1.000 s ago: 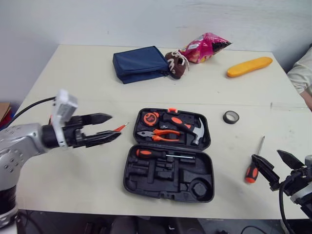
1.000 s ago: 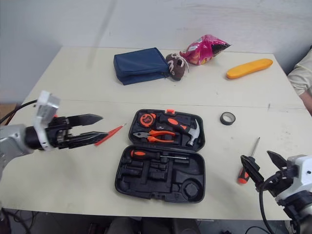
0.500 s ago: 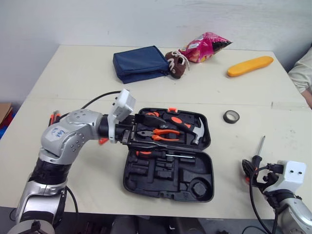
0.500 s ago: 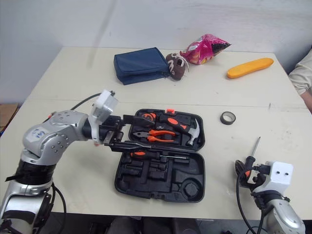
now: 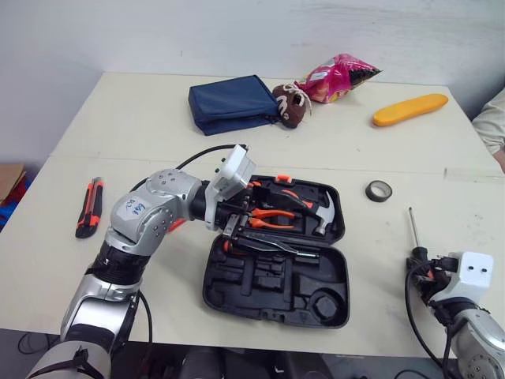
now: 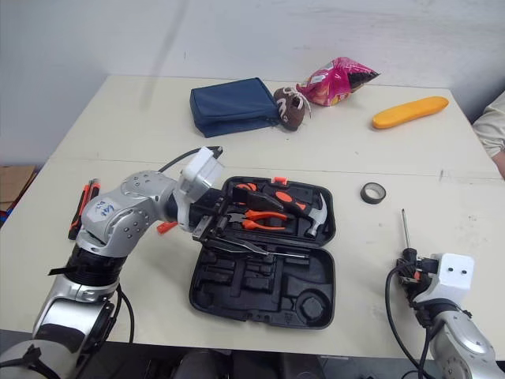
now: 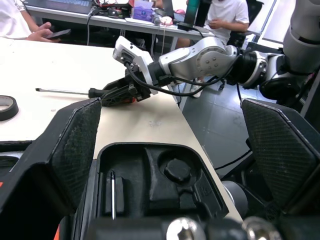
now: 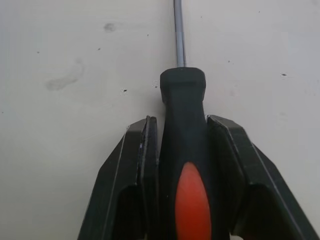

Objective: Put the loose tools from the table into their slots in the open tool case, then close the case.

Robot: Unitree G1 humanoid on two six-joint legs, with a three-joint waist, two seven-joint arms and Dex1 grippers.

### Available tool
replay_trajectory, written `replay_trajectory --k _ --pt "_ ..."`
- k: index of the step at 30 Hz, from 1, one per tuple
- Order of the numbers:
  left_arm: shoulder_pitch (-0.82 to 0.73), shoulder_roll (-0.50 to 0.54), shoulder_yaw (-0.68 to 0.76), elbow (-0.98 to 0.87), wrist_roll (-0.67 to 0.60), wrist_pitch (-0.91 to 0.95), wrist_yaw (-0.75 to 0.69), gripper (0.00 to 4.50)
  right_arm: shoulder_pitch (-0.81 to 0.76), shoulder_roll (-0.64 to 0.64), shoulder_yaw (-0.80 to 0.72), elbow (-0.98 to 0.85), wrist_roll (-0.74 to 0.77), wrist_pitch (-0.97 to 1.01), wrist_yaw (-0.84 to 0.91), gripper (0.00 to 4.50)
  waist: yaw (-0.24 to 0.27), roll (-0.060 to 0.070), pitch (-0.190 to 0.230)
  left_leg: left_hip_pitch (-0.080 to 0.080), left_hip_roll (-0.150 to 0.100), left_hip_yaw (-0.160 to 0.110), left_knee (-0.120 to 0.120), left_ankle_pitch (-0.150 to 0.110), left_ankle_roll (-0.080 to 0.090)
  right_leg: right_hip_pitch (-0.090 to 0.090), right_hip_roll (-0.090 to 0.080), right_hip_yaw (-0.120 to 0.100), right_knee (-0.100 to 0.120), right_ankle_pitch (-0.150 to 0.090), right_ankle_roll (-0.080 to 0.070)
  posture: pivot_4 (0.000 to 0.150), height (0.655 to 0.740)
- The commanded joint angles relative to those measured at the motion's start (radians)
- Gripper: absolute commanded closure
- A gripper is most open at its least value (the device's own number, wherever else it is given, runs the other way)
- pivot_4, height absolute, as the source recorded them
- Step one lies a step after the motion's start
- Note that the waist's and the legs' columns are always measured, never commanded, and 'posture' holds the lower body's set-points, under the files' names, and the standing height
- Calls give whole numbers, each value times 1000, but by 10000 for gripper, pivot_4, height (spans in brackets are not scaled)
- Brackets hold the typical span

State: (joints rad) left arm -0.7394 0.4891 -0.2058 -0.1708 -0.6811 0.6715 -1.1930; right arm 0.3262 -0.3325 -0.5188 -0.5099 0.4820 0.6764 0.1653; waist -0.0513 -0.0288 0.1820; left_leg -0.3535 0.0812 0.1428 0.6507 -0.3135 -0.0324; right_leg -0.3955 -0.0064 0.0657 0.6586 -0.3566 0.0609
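The left end effector (image 5: 260,225), spread wide apart, hovers over the open tool case (image 5: 345,280). The right end effector (image 8: 182,122) is clamped on the handle of the screwdriver (image 8: 182,95) (black with an orange inlay), which lies flat on the counter (image 5: 118,126) to the right of the case. A utility knife (image 5: 88,207) lies near the counter's left edge, well apart from the case.

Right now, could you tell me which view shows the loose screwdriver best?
The right wrist view shows the screwdriver close, handle clamped in the jaws of the right gripper, shaft along the table. The eye views show mainly its shaft; the left wrist view shows it from afar.
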Motion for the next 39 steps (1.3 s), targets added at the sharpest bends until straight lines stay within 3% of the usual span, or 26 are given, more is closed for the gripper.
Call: replay_trajectory --k 1,7,12,17,21,25,31,39 --pt "-15 -22 16 -8 11 -17 25 0 51 -4 -16 -98 11 17 -1 34119 -1 0 0 0 0 0 0 0 0 0 0 0 0 0 0 1500 7400" --pt "7 3 44 -19 3 3 25 0 17 -92 -79 -196 102 49 60 34119 -10 2 1 1 0 2 0 0 0 0 0 2 1 0 1 1500 7400" --pt "71 111 92 -49 10 18 6 0 -21 -332 -54 -251 226 72 316 34119 -11 2 1 1 1 2 -1 0 0 -1 3 4 1 0 1 1500 7400" --pt "231 291 139 -117 58 0 -9 0 -129 -558 47 -243 355 107 562 34119 -17 -1 3 1 2 1 -2 0 -1 -1 4 5 0 0 1 1500 7400" --pt "408 432 249 -224 25 17 -28 0 -292 -675 252 -232 349 92 721 34119 -25 -5 6 0 2 1 -1 -1 0 -1 2 5 -1 0 1 1500 7400" --pt "475 475 307 -272 20 15 -9 0 -412 -693 467 -185 218 30 796 34119 -18 -6 6 -2 1 -1 0 -2 3 -1 -2 0 -3 0 1 1500 7400" --pt "459 452 295 -319 4 32 43 0 -525 -650 681 -70 13 -64 812 34119 -5 -6 6 -5 0 -2 3 -4 5 -1 -4 -3 -5 0 1 1500 7400" --pt "404 420 254 -321 -1 50 73 0 -587 -593 742 -2 -59 -63 816 34119 -8 -6 6 -5 0 -1 4 -3 5 -2 -3 -3 -2 -1 1 1500 7400"
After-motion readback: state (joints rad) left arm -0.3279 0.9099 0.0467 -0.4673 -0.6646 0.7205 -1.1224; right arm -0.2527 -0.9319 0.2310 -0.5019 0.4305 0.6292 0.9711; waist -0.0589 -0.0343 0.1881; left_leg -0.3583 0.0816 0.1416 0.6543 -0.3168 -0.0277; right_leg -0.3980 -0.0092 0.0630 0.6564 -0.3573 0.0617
